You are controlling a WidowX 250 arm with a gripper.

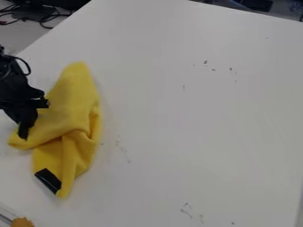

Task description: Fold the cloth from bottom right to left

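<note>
Yellow cloth (68,113) lay bunched at nine o'clock, the end effector (24,129) over its edge; wide or narrow, I couldn't tell.

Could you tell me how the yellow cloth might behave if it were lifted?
The yellow cloth is probably floppy, since it lies in soft, rumpled folds. It looks thin, so likely light. Its loose folds may well shift or open out.

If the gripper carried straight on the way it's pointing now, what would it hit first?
The gripper would most likely meet the yellow cloth first, near its left corner; I can't tell whether it already touches it.
</note>
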